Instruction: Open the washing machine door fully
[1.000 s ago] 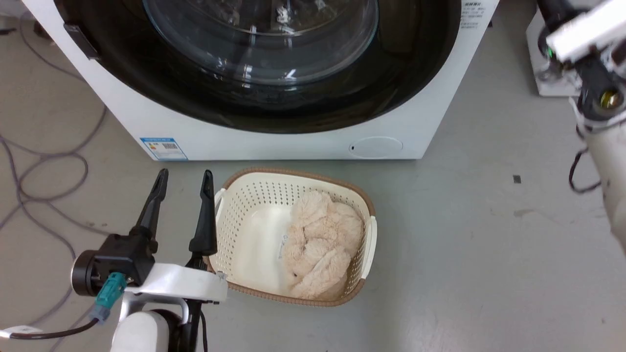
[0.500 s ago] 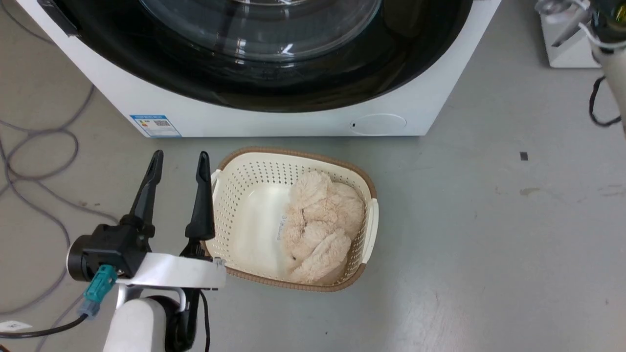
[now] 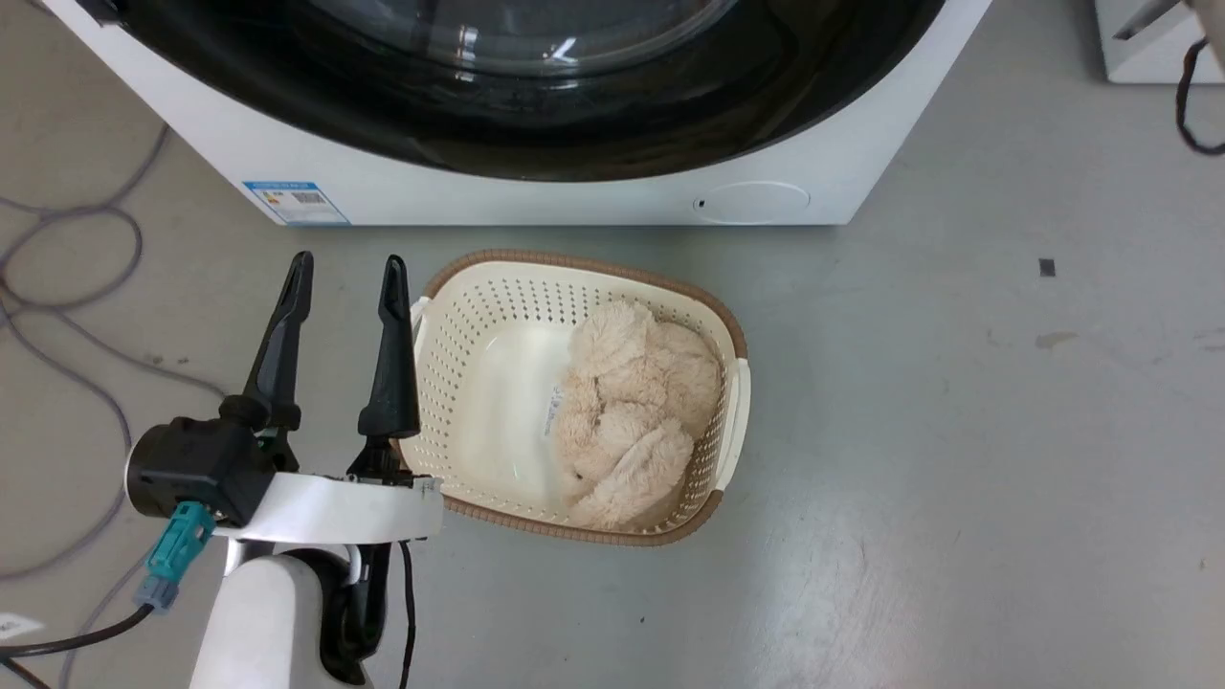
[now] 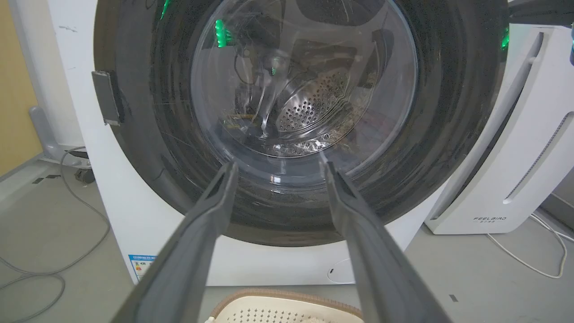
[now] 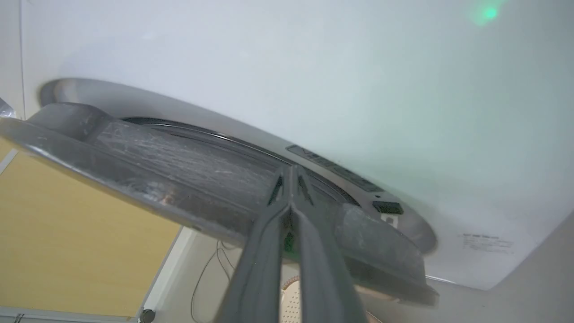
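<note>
Right claw [image 5: 291, 172]: fingers together with nothing visible between them. The tips reach the matte grey back of the door [image 5: 179, 170], close to its rim. Whether they press on it cannot be told. Here the door stands off the white front of the machine [image 5: 314, 67], leaving a narrow wedge-shaped gap with a small black latch part [image 5: 388, 207] exposed.

Left claw [image 3: 346, 263]: fingers apart and empty, held level well above the floor [image 3: 957, 431], at about the height of the door. It points at the door's glass, well apart from it.

Seen along the left claw, the glossy disc covers almost the whole drum opening, and perforated steel shows through the glass. The basket, holding a beige plush [image 3: 632, 411], sits on the floor in front of the machine, below the door. Cables [image 3: 57, 316] trail at the left.

Progress, as judged: the door is off its latch and just ajar at the free edge. Nearly the whole swing to fully open is left. The right claw is placed to drive it, and the left has no part in it.
</note>
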Robot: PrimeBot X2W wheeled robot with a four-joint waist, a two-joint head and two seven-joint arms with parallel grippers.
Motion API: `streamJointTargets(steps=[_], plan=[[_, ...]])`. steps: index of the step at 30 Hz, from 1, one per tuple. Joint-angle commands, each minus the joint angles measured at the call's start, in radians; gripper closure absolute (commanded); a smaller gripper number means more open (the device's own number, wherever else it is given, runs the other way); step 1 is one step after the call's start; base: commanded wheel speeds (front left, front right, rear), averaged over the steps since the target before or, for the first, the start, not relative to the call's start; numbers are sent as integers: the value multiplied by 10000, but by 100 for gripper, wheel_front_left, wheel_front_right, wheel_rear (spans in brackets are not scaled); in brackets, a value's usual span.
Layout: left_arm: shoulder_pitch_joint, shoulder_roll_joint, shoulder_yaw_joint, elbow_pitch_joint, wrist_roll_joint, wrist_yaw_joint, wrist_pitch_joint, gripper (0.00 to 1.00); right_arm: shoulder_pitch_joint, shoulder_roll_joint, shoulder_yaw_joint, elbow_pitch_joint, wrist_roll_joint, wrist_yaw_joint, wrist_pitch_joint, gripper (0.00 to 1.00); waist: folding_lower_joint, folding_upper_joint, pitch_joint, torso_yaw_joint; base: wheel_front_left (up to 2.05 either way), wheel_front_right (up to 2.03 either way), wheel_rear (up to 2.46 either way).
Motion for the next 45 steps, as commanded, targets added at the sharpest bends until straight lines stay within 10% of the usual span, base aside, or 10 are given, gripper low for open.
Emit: streamJointTargets(steps=[1,20,45], plan=[[-179,6,-23,-63,-128,-3,-96,0,-462,22,246,259,257,9,120,100,-1,0,84,13,0,0,0],[-180,6,-149,44,-259,88,-224,0,-16,-55,1144,-95,1035,10,2255,100,-1,0,-104,71,0,0,0],[1306,7,-391,1104,369,177,-224,0,4207,-243,1148,-2724,2274,10,3429,100,-1,0,-2679,207,0,0,0]])
